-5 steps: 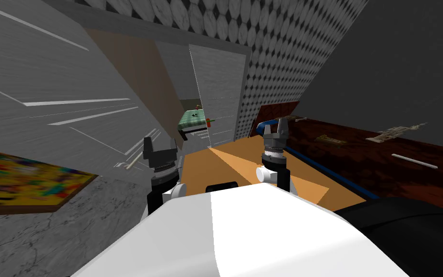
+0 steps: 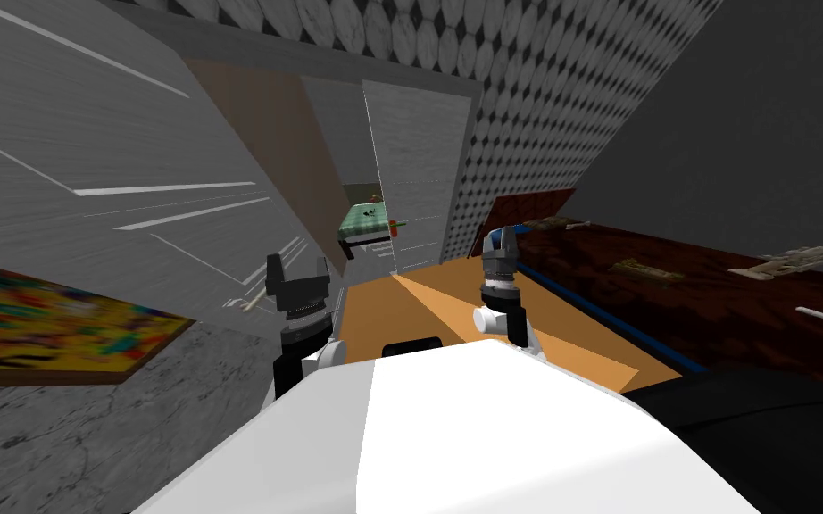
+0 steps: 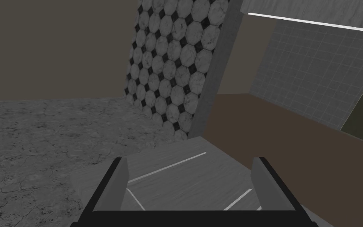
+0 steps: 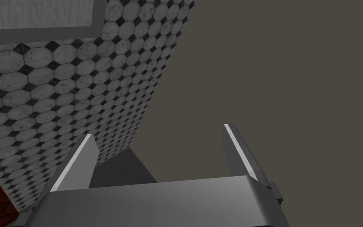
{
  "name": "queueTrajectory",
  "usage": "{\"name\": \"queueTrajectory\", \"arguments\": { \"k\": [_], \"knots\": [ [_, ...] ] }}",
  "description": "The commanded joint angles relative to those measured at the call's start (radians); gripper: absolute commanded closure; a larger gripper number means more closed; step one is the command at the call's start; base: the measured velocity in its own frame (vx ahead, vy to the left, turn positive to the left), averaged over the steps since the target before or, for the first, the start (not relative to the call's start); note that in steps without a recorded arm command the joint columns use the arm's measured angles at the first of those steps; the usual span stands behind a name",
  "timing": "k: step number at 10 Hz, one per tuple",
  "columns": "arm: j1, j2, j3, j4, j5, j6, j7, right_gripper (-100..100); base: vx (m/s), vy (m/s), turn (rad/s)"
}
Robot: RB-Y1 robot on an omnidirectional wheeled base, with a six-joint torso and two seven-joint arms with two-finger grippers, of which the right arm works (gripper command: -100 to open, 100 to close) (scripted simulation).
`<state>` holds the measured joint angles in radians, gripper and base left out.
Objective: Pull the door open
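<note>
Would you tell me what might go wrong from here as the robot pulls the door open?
1. The left gripper is open beside the grey door and grips nothing. What looks like the small handle lies apart from its fingers, so a pull now would likely slip or scrape the panel.
2. The right gripper, also open, hangs near the dark red surface; a turn of the base could bump it.

the door [image 2: 133,134] is a broad grey panel with a wood grain and thin white lines across its face. it stands swung out from its grey frame [image 2: 329,62], leaving the opening bare. its lined face lies just ahead of and between the left fingers [image 3: 117,185], well apart from the right fingers [image 4: 78,165].
</note>
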<state>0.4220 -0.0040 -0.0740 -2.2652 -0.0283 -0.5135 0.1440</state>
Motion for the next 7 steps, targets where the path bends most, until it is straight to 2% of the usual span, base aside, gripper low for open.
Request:
{"name": "queueTrajectory", "arguments": {
  "k": [1, 7],
  "knots": [
    [-0.005, -0.011, -0.002, 0.03, -0.005, -0.002, -0.006, -100, 0.076, 0.024, 0.09],
    [-0.076, -0.066, -0.029, 0.192, -0.029, -0.002, -0.034, -100, 0.075, 0.02, 0.125]
  ]
}}
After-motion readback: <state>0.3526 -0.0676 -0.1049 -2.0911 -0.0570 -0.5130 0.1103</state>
